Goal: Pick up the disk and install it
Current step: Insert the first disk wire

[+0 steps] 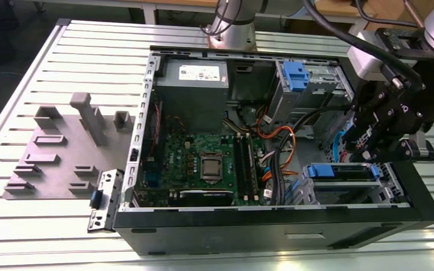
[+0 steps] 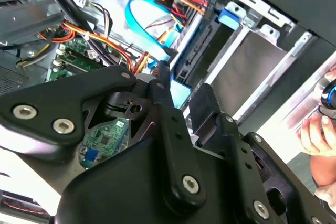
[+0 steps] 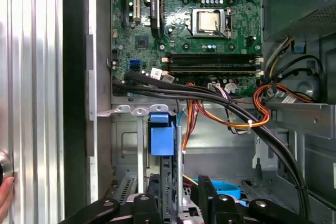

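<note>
Currently your gripper point(image 2: 182, 82) is open and holding nothing, over drive cage point(image 3: 128, 145), at the end away from motherboard.

The counter point(image 1: 89, 51) is one of those slatted aluminium tops, and the big thing parked on it is an open black PC case point(image 1: 277, 228) lying on its side. On the exterior view's left of the case there's a flat grey fixture plate point(image 1: 55, 155) with a bunch of upright blocks on it. Right up against the case's near corner on that same side lies a small grey metal bracket point(image 1: 105, 199) with a blue bit on it.
</note>
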Tool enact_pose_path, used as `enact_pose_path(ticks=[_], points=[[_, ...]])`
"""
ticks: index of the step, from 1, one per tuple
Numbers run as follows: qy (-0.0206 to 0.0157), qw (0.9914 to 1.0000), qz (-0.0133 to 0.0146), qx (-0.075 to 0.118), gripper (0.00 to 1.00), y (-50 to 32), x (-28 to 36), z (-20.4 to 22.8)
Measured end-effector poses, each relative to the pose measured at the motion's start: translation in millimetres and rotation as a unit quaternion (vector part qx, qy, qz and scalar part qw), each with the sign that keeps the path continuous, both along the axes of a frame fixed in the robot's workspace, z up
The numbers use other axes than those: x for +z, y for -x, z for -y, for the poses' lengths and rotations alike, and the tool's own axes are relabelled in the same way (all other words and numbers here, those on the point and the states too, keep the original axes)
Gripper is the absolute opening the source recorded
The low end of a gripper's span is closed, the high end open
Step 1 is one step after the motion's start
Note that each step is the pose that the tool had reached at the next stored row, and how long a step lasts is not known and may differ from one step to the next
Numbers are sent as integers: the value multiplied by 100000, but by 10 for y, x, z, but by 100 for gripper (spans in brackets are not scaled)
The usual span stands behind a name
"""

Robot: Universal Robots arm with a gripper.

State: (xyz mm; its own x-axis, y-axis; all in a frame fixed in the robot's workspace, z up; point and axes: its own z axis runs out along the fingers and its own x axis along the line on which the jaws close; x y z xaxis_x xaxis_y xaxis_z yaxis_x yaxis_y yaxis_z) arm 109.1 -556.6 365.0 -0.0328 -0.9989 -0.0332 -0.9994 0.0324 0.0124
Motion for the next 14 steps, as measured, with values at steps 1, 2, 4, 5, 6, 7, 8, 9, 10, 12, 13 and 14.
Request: enact_pose_path(ticks=[1, 2, 4, 5, 6, 7, 8, 9, 10, 12, 13, 14], points=[[-4, 100000, -20, -2, 42, -16, -4, -10], [0, 100000, -62, -3, 42, -39, -9, -19], [-14, 100000, -149, 0, 42, -81, -28, -34], [-3, 100000, -176, 1, 42, -88, -45, -37], [2, 100000, -199, -2, 42, -89, -62, -39], [-5, 100000, -228, -10, 42, -89, -80, -40], [-5, 100000, -250, -9, 42, -89, -98, -41], [-3, 100000, -278, -1, 42, -90, -116, -42], [-7, 100000, -300, -2, 42, -90, -134, -42], [2, 100000, -308, -3, 42, -90, -136, -42], [8, 100000, -308, -2, 42, -90, -136, -42], [4, 100000, -310, -1, 42, -90, -136, -42]])
